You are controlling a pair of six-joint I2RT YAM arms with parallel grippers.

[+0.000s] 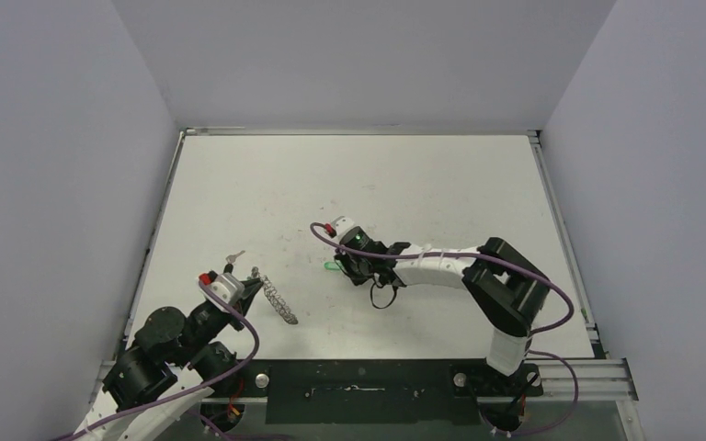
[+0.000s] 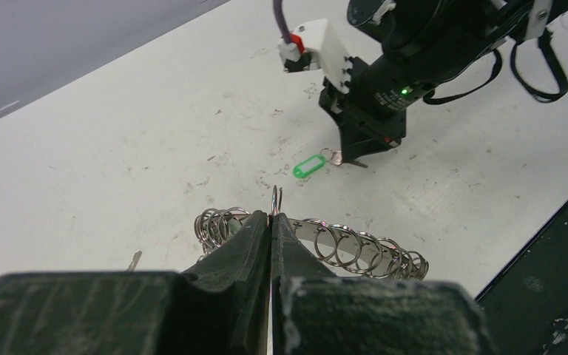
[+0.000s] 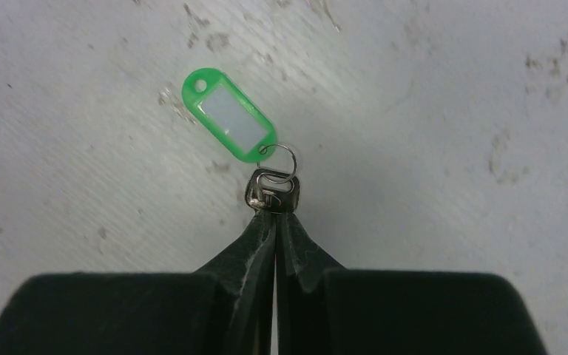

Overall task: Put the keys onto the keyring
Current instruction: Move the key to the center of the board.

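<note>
Right claw point(image 3: 274, 218) is clenched on the head of a silver key point(image 3: 272, 194), near the middle of the table point(image 1: 377, 175). A small split ring point(image 3: 282, 159) links the key to a green tag point(image 3: 229, 124) lying flat on the surface. Left claw point(image 2: 272, 218) is pinched tight on the rim of the keyring point(image 2: 355, 248) at the near left, well apart from the right claw. A loose key point(image 1: 233, 256) lies just beyond it.
</note>
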